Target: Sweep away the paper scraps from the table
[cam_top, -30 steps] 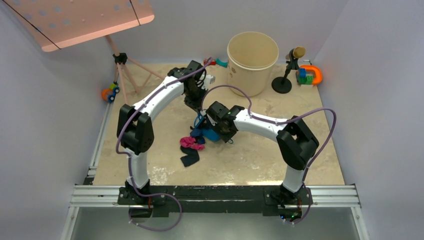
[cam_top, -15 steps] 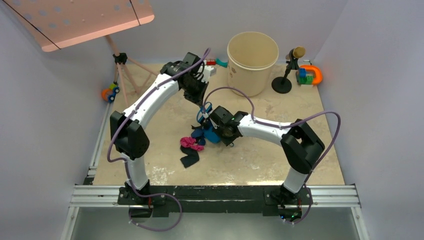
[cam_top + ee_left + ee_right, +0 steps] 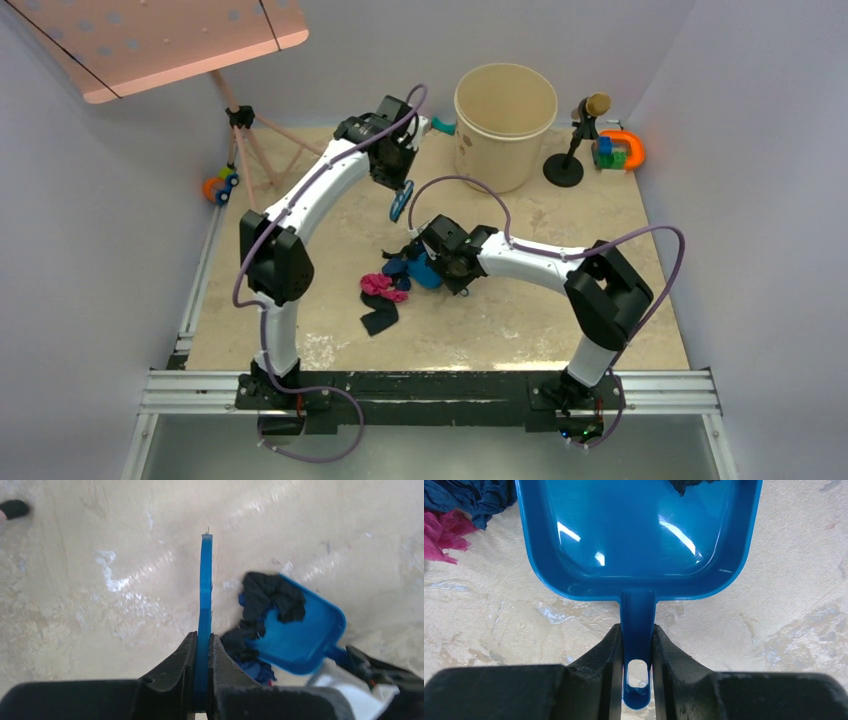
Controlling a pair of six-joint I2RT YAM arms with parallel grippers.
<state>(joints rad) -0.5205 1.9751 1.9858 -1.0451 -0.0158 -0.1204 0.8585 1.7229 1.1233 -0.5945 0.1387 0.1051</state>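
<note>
The paper scraps lie mid-table in a small heap: magenta (image 3: 383, 285), black (image 3: 379, 318) and dark blue (image 3: 398, 266). My right gripper (image 3: 637, 645) is shut on the handle of a blue dustpan (image 3: 634, 530), whose mouth faces the heap. A black scrap (image 3: 272, 597) sits at the pan's mouth, and magenta (image 3: 444, 535) and dark blue (image 3: 469, 497) wads lie just outside its left corner. My left gripper (image 3: 202, 645) is shut on a flat blue brush (image 3: 205, 590), seen edge-on. It hangs above the table (image 3: 520, 310), behind the dustpan (image 3: 426, 272).
A large beige bucket (image 3: 505, 125) stands at the back centre. A pink music stand (image 3: 160, 40) on a tripod (image 3: 250, 140) fills the back left, with a toy (image 3: 220, 184) at its foot. A black stand (image 3: 570, 150) and colourful toys (image 3: 620, 150) sit back right.
My left arm has lifted the brush away from the heap, up and toward the back of the table. The right arm and dustpan have barely shifted.
</note>
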